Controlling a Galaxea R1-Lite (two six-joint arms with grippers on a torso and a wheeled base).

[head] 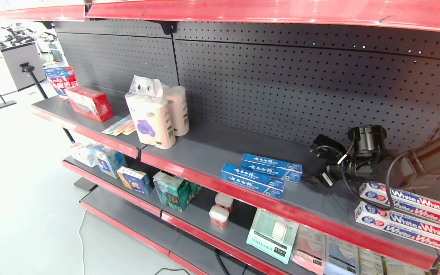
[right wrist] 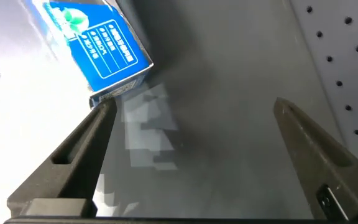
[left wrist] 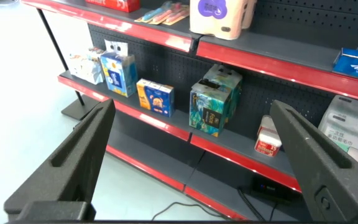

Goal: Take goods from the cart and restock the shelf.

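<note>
Beside right tool, blue box

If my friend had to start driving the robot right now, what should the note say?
Left gripper: jaws open, empty, out in front of the lower shelves.
Right gripper: jaws open, empty, low over the grey shelf, beside the end of one blue box.
Goods: two blue boxes lie side by side near the shelf's front edge. Two white boxes lie to their right.
Done: those boxes are on the shelf.
Left: much of the shelf is bare, so probably pull the right arm back and fetch more goods.
</note>
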